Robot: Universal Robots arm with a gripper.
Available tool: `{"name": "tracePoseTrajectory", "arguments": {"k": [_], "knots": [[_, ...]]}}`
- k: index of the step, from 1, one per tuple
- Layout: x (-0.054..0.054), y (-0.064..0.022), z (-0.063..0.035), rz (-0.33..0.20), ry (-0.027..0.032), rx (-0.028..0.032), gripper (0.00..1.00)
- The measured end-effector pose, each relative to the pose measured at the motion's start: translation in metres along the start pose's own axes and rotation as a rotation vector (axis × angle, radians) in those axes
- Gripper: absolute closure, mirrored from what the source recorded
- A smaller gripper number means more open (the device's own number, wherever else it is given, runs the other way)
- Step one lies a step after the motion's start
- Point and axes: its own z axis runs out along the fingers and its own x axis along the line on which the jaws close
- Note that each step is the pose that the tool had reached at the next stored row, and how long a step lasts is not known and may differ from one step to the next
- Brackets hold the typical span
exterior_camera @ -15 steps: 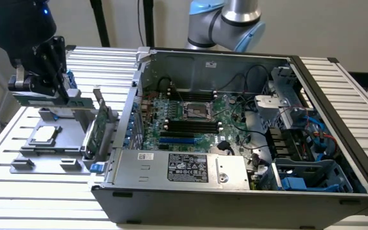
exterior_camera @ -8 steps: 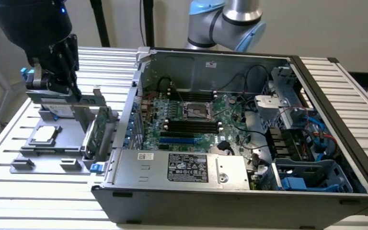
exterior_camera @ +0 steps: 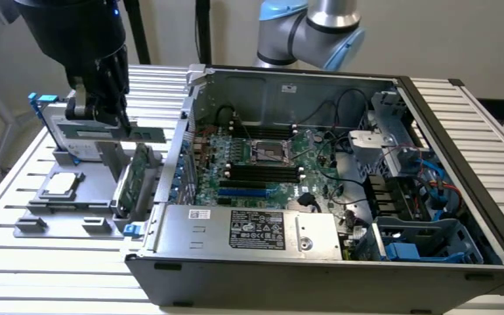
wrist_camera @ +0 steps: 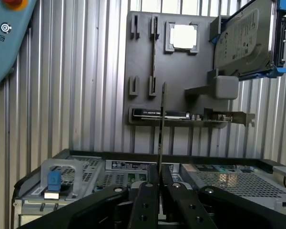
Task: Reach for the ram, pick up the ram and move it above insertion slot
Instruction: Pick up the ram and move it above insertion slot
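Observation:
The ram [exterior_camera: 147, 136] is a thin green stick, and my gripper [exterior_camera: 112, 121] is shut on it, holding it in the air. It hangs over the grey fixture plate [exterior_camera: 60, 210], to the exterior view's left of the open computer case [exterior_camera: 234, 262]. The dark memory slots [exterior_camera: 265, 174] lie on the motherboard inside the case, well off to the right of the ram. In the wrist view the ram [wrist_camera: 162, 124] shows edge-on as a thin line rising from between my black fingers [wrist_camera: 148, 200], with the gripper [wrist_camera: 161, 186] closed tight on its lower end.
On the fixture plate [wrist_camera: 143, 71] sit a silver hard drive [wrist_camera: 245, 38] in blue rails, a square processor chip [wrist_camera: 183, 36] and a larger green expansion card [exterior_camera: 138, 177] with a metal bracket. The case wall [exterior_camera: 178, 164] stands between the fixture and the motherboard. A blue pendant [wrist_camera: 5, 38] lies on the table.

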Motion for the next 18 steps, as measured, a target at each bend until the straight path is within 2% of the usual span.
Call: {"name": "tracePoseTrajectory", "arguments": {"k": [18], "knots": [[-0.006, -0.0515, -0.0082, 0.000, -0.0249, 0.0002, 0.86]]}}
